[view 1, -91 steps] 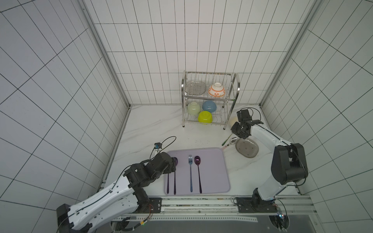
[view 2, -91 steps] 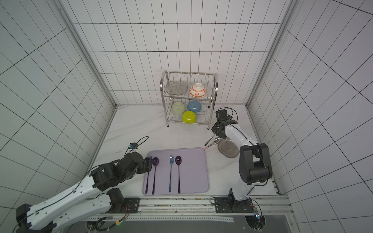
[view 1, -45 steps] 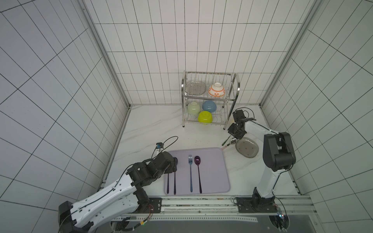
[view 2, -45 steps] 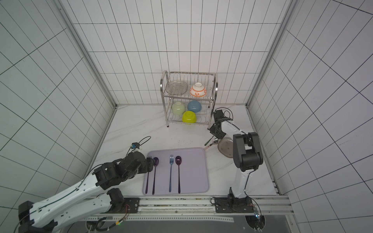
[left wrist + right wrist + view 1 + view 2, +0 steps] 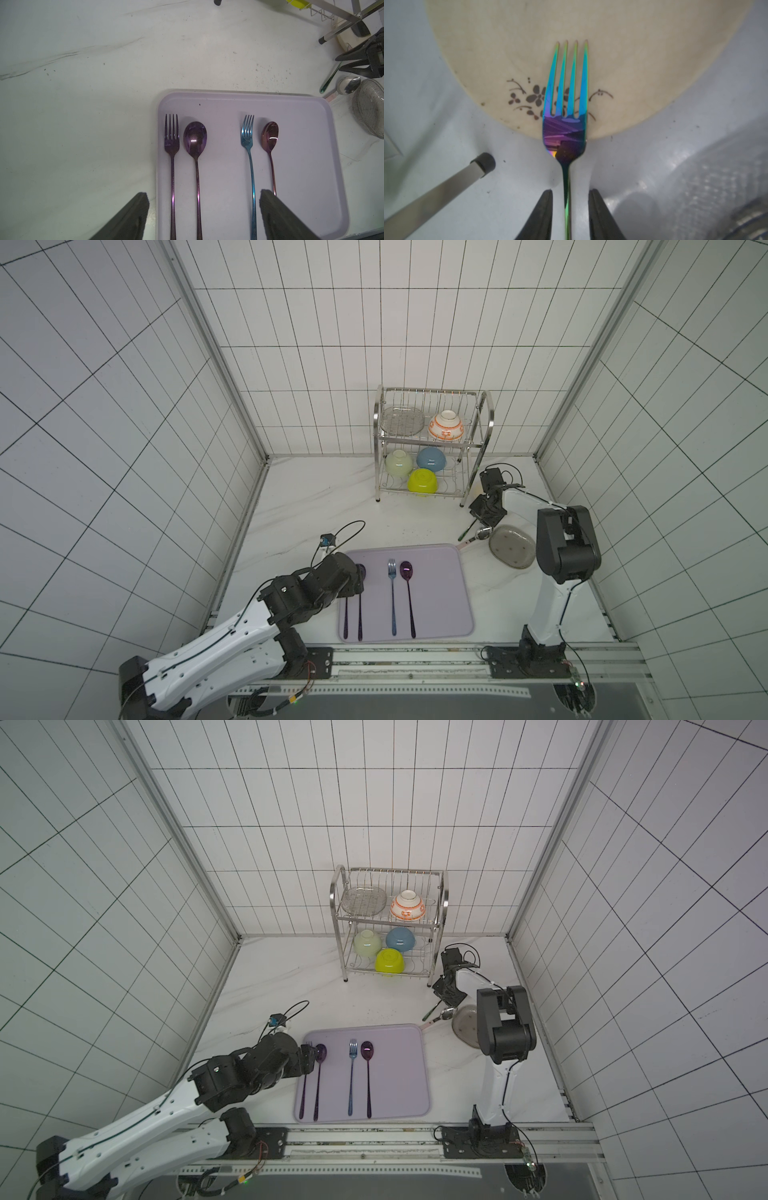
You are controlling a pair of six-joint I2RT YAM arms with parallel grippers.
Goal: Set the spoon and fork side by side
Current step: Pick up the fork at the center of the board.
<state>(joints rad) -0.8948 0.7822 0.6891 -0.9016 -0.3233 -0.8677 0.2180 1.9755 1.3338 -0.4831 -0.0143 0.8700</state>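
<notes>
Iridescent fork (image 5: 565,116): handle between the parted jaws of my right claw (image 5: 570,192), unpinched; tines ahead on the plate (image 5: 643,62). I'd close centred, then lift level. My left claw (image 5: 203,192) gapes, empty.

An iridescent fork (image 5: 564,128) is lying with its tines over a cream floral plate (image 5: 633,62). Its handle is passing between the jaws, a gap showing either side.

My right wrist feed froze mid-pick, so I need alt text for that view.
An iridescent fork lies with its tines over the rim of a cream, flower-painted plate. Its handle runs between the open fingers of the right tool, with gaps on either side. A metal rack leg and a blurred glass dish sit nearby.
</notes>
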